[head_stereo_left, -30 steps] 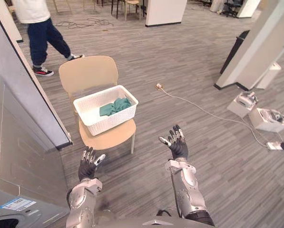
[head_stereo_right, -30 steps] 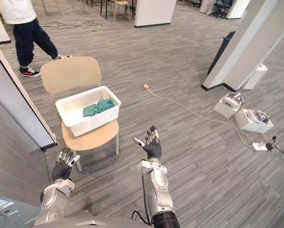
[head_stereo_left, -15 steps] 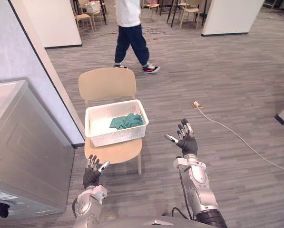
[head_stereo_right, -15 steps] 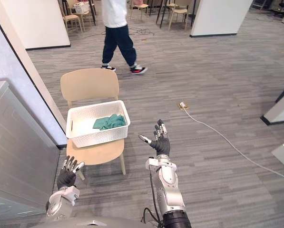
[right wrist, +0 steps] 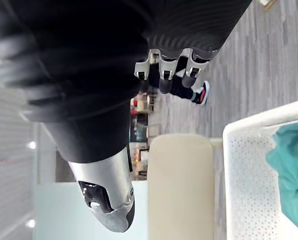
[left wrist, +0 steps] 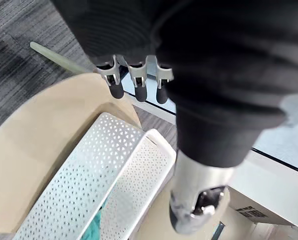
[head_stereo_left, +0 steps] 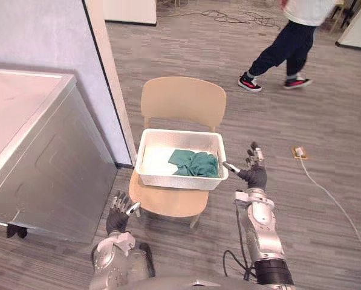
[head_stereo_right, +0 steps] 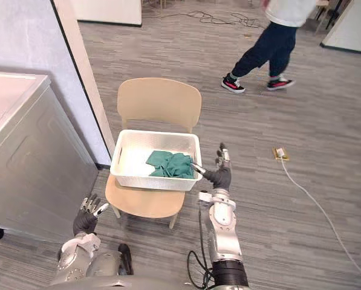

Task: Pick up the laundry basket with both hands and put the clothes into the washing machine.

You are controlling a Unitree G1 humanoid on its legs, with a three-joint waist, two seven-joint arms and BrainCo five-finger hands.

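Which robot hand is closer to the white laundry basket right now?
The right. The right robot hand is open beside the laundry basket, thumb near its right rim. The left robot hand is open lower, off the chair seat's front corner.

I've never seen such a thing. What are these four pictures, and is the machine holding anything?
This is a humanoid robot, seen through its own cameras. The two wide pictures come from its head, looking down; the two close ones from its wrists, where the dark hand covers loom large. Its left hand and right hand are open and hold nothing. Before them a white laundry basket with green clothes sits on a tan chair. The grey box at its left appears to be the washing machine. A person walks past beyond.
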